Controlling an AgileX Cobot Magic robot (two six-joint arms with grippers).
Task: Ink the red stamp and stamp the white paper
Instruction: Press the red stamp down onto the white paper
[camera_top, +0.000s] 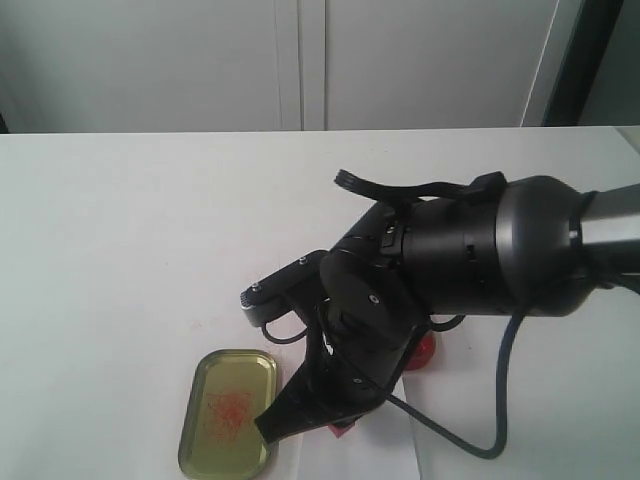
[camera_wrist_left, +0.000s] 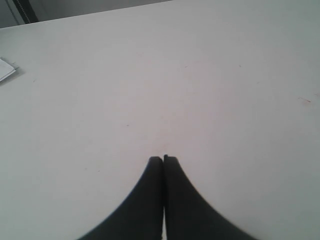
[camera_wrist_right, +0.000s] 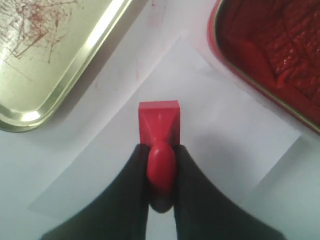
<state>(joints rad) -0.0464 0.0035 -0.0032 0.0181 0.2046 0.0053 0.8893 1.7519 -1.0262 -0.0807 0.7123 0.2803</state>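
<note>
My right gripper (camera_wrist_right: 160, 148) is shut on the knob handle of the red stamp (camera_wrist_right: 159, 122). The stamp's square base points down at the white paper (camera_wrist_right: 225, 135), over its middle. I cannot tell whether the base touches the sheet. In the exterior view the right gripper (camera_top: 300, 405) reaches low at the front, and only a sliver of the red stamp (camera_top: 343, 430) shows under it, above the white paper (camera_top: 355, 458). My left gripper (camera_wrist_left: 163, 159) is shut on nothing over bare white tabletop and does not show in the exterior view.
A gold metal lid (camera_top: 228, 412) with red smears lies left of the paper; in the right wrist view the lid (camera_wrist_right: 55, 45) sits close by the sheet. The red tin of ink paste (camera_wrist_right: 270, 45) sits open on the other side, mostly hidden behind the arm (camera_top: 423, 350). A small white object (camera_wrist_left: 6, 69) lies far off.
</note>
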